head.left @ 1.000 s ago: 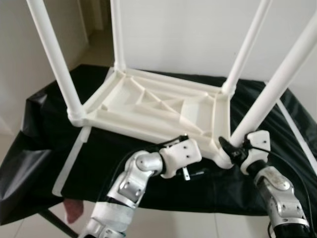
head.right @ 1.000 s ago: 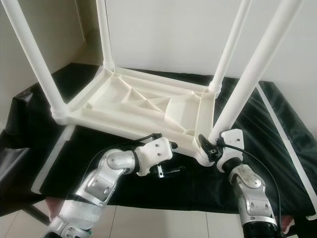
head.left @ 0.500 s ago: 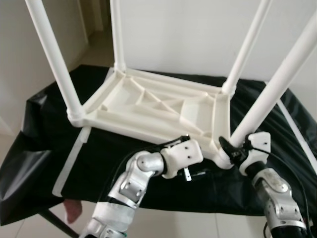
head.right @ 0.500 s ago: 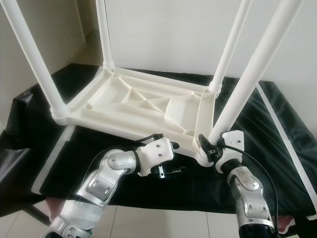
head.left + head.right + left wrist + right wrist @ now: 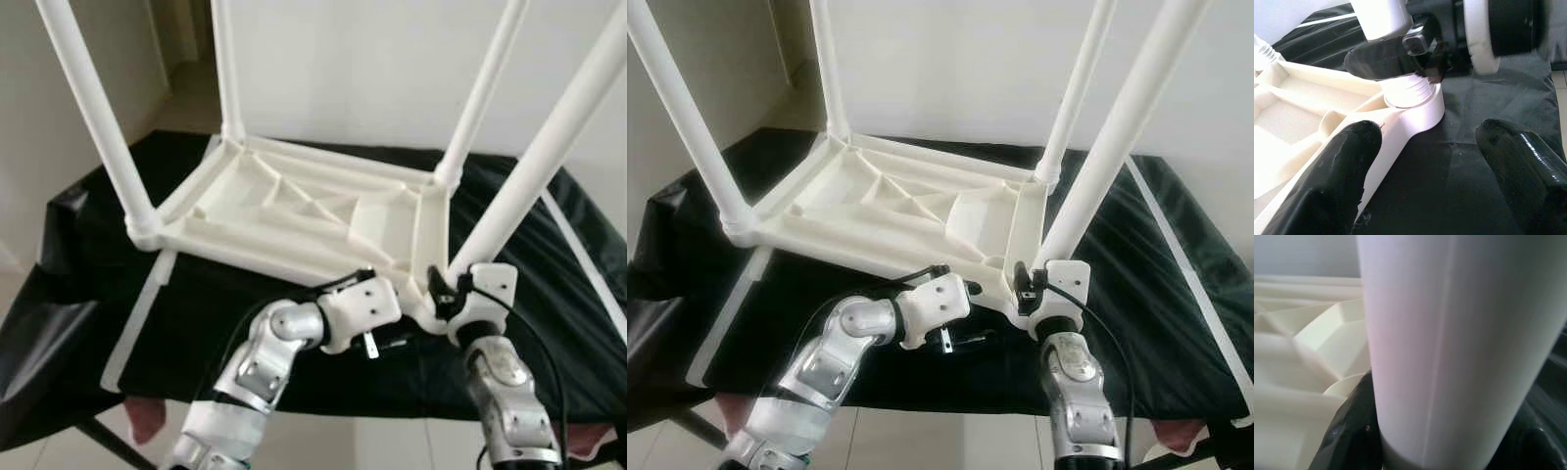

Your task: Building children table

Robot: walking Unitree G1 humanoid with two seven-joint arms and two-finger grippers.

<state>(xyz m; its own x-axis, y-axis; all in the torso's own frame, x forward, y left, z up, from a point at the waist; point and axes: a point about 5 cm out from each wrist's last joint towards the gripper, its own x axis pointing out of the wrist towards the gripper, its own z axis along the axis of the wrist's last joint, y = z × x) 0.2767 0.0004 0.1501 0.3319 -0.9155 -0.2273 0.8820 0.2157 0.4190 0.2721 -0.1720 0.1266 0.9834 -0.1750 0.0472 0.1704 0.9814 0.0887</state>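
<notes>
We judge the last table leg point(image 5: 549, 157) is being screwed into the upturned tabletop point(image 5: 294, 211): our right gripper point(image 5: 446, 294) clamps its base, our left gripper point(image 5: 1420, 166) waits apart beside the corner socket point(image 5: 1415, 100), so next we twist until seated.

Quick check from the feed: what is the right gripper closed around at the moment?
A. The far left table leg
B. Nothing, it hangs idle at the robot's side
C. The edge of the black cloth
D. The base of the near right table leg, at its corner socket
D. The right gripper wraps its black fingers around the base of the near right leg, just above the threaded corner socket of the upturned white tabletop.
</notes>
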